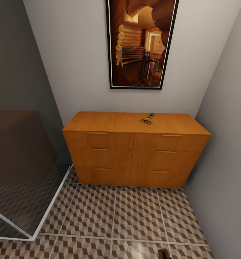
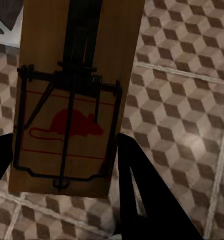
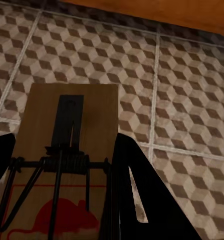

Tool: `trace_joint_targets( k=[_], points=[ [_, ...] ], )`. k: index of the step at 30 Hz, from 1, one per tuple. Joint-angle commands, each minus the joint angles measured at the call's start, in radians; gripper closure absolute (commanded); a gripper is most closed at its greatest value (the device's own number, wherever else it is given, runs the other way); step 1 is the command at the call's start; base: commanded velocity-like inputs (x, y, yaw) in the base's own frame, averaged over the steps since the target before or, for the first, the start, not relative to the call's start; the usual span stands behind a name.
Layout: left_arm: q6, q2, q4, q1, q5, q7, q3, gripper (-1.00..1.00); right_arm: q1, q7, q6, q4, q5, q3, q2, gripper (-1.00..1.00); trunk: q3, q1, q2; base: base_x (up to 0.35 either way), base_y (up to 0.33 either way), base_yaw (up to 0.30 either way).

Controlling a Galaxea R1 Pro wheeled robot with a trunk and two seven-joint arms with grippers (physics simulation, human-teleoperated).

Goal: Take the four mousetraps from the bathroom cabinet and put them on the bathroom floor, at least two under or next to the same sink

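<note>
Two mousetraps [image 1: 148,119] sit on top of the cabinet [image 1: 135,151], toward its right half, one just behind the other and close together. I'm using the cabinet as my landmark. Above it on the wall hangs a tall framed picture [image 1: 142,43] of a log-cabin interior. To the cabinet's left I see a dark glass shower panel [image 1: 23,172] with a white frame along its bottom edge, running close to the cabinet's left corner. To its right, a plain grey wall [image 1: 224,144] boxes it in, leaving only a narrow gap. In front of the cabinet the bathroom floor [image 1: 117,216] spreads out in its cube-pattern tiles, with the brown end of a mousetrap I'm holding at the near edge.

On my left wrist view, the left gripper [image 2: 64,165] is pinching a mousetrap [image 2: 76,95]: the board with its red mouse print and wire frame sits between the dark fingers [image 2: 142,195], over the tiled floor.

On my right wrist view, the right gripper [image 3: 59,170] likewise clamps a second held mousetrap [image 3: 71,150] between its fingers [image 3: 137,195], and beyond the tiles I catch the cabinet's orange base along the far edge.
</note>
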Motion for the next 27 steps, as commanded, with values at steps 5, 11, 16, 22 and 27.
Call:
trace_joint_targets(
  k=[5,11,16,22,27],
  points=[
    [0.094,0.034,-0.003,-0.114,-0.002,0.013,-0.005,1.0,-0.056,-0.003,0.068,-0.048,0.009,-0.002,-0.002,1.0,-0.001,0.0,0.0,0.0,0.0,0.0],
    [0.112,0.072,-0.002,-0.137,-0.006,-0.006,-0.014,1.0,-0.062,-0.001,0.017,-0.05,0.007,0.001,-0.003,1.0,-0.001,0.0,0.0,0.0,0.0,0.0],
    [0.113,0.075,0.0,-0.139,-0.007,-0.009,-0.016,1.0,-0.058,-0.002,0.003,-0.046,0.007,0.001,-0.002,1.0,-0.001,0.0,0.0,0.0,0.0,0.0],
    [0.113,0.074,0.001,-0.139,-0.008,-0.009,-0.016,1.0,-0.055,-0.002,0.001,-0.045,0.007,0.001,-0.001,1.0,-0.001,0.0,0.0,0.0,0.0,0.0],
    [0.113,0.074,0.001,-0.139,-0.008,-0.009,-0.016,1.0,-0.055,-0.002,0.0,-0.045,0.006,0.002,0.0,1.0,-0.001,0.0,0.0,0.0,0.0,0.0]
  ],
)
